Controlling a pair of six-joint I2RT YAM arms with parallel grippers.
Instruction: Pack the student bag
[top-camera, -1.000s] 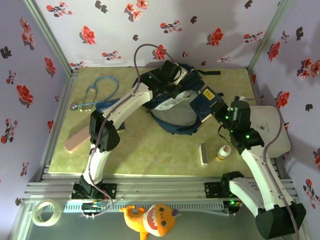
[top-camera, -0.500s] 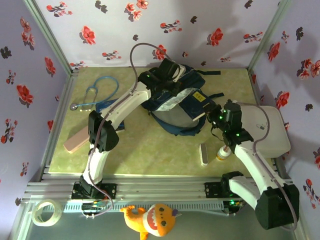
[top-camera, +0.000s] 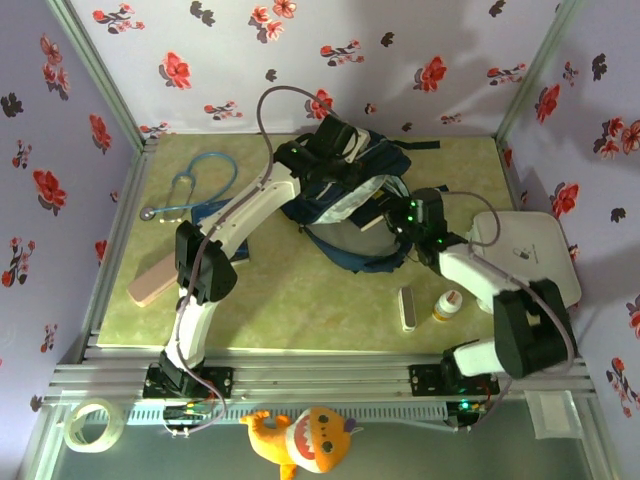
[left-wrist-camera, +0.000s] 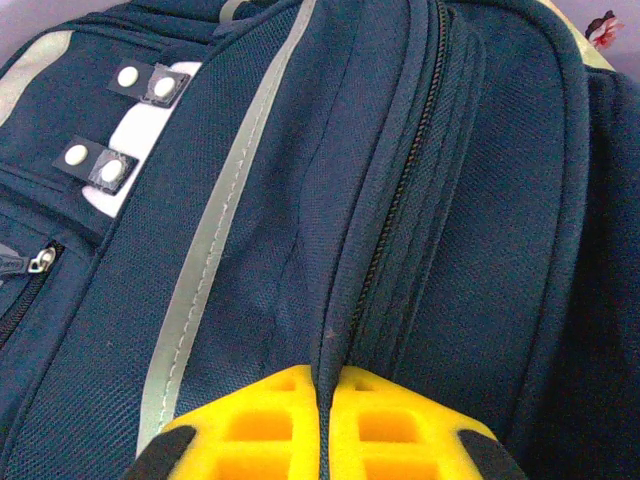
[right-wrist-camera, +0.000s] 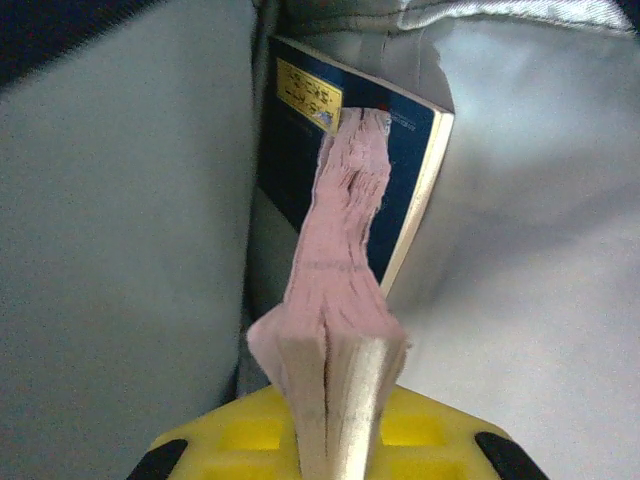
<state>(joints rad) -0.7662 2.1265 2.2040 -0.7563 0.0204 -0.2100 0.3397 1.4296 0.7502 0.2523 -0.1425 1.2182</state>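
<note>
The student bag (top-camera: 350, 255) lies on the table just beside the white case (top-camera: 530, 250), on the side of the case that faces the table's middle. It is made of dark navy woven fabric. A pale grey-white stripe (left-wrist-camera: 205, 250) runs along one panel, parallel to a dark zip (left-wrist-camera: 400, 200), and white patches carry dark tabs (left-wrist-camera: 145, 82) with paired snaps. The main opening gapes, showing pale grey lining (right-wrist-camera: 120, 200). The left gripper (left-wrist-camera: 322, 395), the farther one from the case, has its yellow jaws pinched closed on a fold of navy fabric by the zip. The right gripper (right-wrist-camera: 330, 400), nearer the case, clamps a blue-covered book (right-wrist-camera: 300, 150) by its pink-edged pages, inside the lining.
</note>
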